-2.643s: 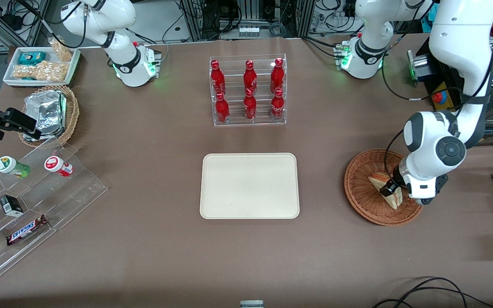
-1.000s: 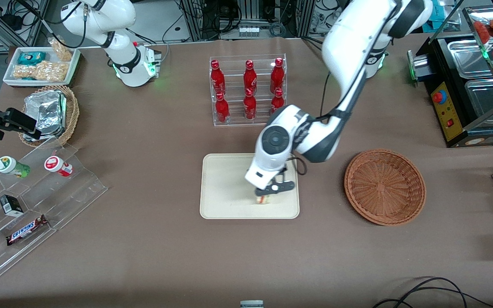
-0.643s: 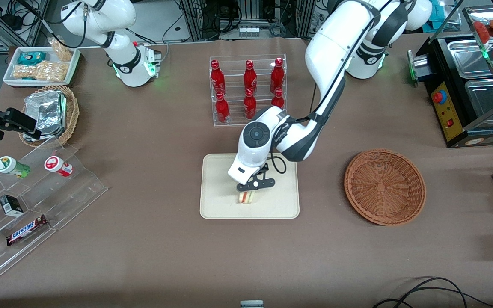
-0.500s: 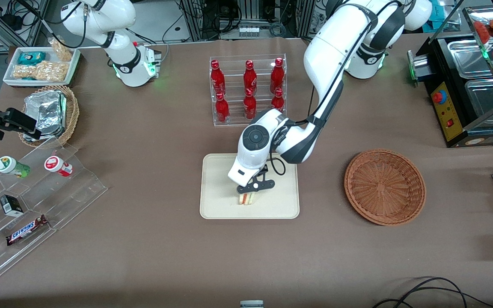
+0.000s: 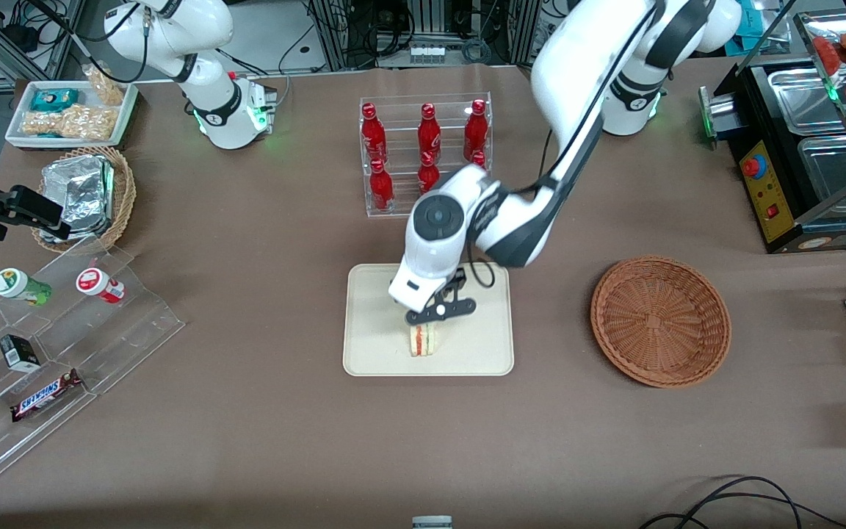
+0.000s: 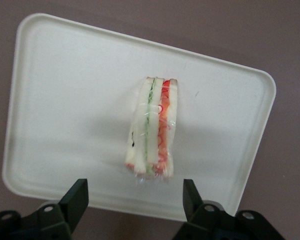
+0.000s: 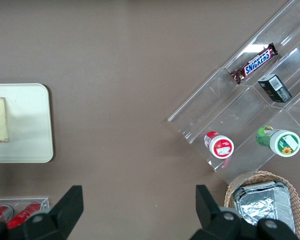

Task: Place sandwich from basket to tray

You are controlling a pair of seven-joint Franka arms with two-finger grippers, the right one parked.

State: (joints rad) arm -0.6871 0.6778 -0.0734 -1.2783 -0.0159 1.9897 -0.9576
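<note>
Hand (image 5: 438, 314): black two-finger unit, fingers (image 6: 76, 198) spread wide and gripping nothing. It hangs above the tray, directly over the sandwich, clear of it.

Sandwich (image 6: 152, 128): wedge of pale white bread standing on edge on the tray, cut face showing a green layer and an orange-red layer between the slices. A glossy clear film wraps it. In the front view it sits near the tray's middle, clear of the nearer rim.

Tray (image 5: 375, 327): flat, cream, matte rectangle with rounded corners and a low raised rim. It lies on the brown table (image 5: 261, 426).

Basket (image 5: 660, 320): round, shallow, reddish-brown woven wicker, on the table beside the tray toward the working arm's end, apart from it. Nothing lies in it.

Rack (image 5: 426, 156): clear stepped acrylic stand holding red bottles, on the table farther from the front camera than the tray. The arm's wrist partly covers one bottle.
</note>
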